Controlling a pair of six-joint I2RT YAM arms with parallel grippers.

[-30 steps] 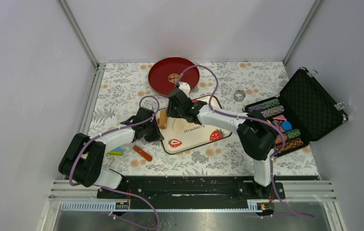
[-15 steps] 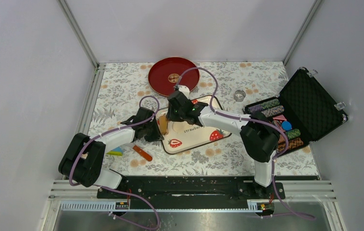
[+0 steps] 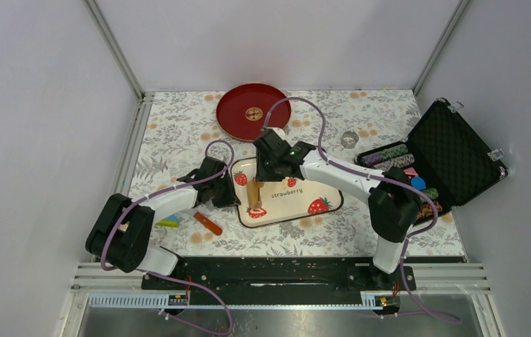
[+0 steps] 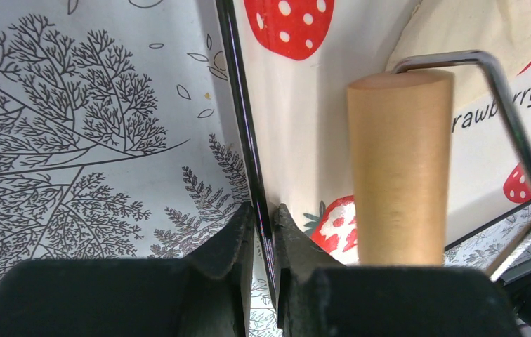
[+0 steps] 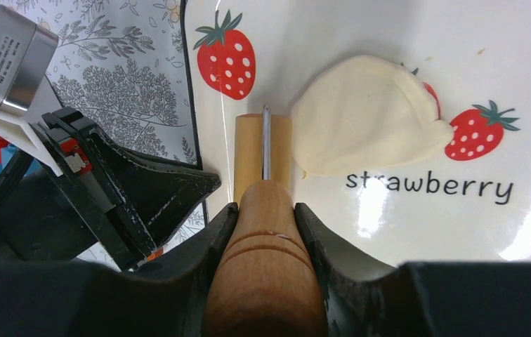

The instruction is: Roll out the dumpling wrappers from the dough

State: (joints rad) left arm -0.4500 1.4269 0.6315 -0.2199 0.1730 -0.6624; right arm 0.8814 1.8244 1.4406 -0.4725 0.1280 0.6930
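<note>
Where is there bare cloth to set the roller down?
Bare: the far left corner between the red plate and the frame, and the near strip between the tray and the base rail. Crowded: the tray's left rim, where the left tool clamps beside the roller, and the right side by the chip case.

A pale cream dumpling wrapper [image 5: 368, 116] lies flat on the strawberry tray [image 5: 305, 42].

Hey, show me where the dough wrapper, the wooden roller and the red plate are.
dough wrapper [image 5: 368, 116]: right wrist view, middle of the flattened piece.
wooden roller [image 4: 400, 168]: left wrist view, middle of the barrel.
red plate [image 3: 234, 116]: top view, bare left part.
</note>
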